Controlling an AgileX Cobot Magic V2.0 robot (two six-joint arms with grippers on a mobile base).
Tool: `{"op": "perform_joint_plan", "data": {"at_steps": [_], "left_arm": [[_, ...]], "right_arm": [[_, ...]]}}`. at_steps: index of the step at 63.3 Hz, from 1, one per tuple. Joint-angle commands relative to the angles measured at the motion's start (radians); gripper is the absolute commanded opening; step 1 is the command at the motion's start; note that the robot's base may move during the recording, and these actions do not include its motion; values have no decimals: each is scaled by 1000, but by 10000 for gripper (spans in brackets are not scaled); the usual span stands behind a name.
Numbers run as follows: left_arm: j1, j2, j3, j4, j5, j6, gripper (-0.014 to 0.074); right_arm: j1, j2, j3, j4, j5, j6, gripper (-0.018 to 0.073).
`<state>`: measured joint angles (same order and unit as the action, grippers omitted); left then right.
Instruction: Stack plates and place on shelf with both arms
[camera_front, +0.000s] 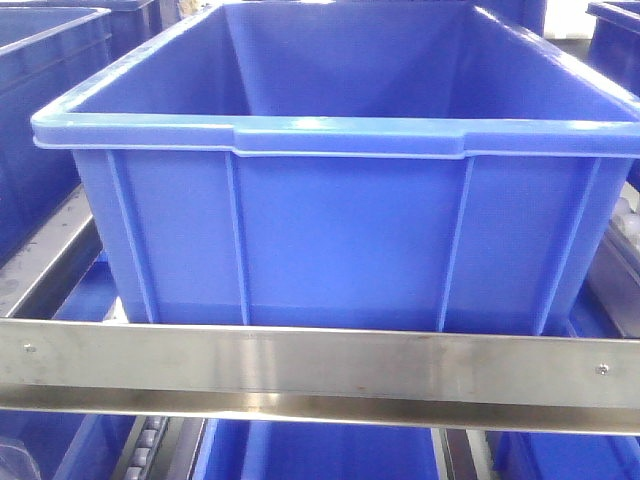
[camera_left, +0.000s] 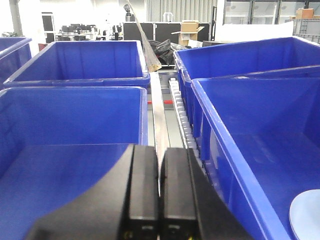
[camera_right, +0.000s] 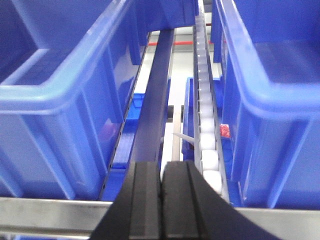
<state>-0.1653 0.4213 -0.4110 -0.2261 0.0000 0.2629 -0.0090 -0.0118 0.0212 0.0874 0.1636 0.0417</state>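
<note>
Above shelf (camera_front: 300, 375), between blue crates (camera_front: 330, 240): both arms empty.
- Left tool (camera_left: 160, 195): fingers together, holding nothing. Right tool (camera_right: 162, 200): same.
- Plate (camera_left: 306, 216): pale edge showing inside right-hand crate (camera_left: 250, 150), low corner of left wrist view. Second plate not distinguishable; stacked or absent, cannot tell.
- Risk: shut tools cannot grip rim; open before approach.
- Risk: crate wall near plate; steep descent may strike wall or roller rail (camera_right: 206, 125).
- Risk: glossy plate may slip from shallow pinch.

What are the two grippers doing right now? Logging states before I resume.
Left gripper: closed, fingers together, holding nothing, above the blue crates.
Right gripper: closed, empty, over the shelf rail.
</note>
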Motion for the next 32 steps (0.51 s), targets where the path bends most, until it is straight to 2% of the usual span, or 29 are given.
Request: {"op": "perform_joint_plan", "data": {"at_steps": [1,32], "left_arm": [[0,8,-29,-3,-81,-4,80],[0,8,-29,-3,-81,-4,80]], "right_arm": [[-5,-19,9,-10,-150,22,53],[-5,-18,8,-10,-151,21,53]]}}
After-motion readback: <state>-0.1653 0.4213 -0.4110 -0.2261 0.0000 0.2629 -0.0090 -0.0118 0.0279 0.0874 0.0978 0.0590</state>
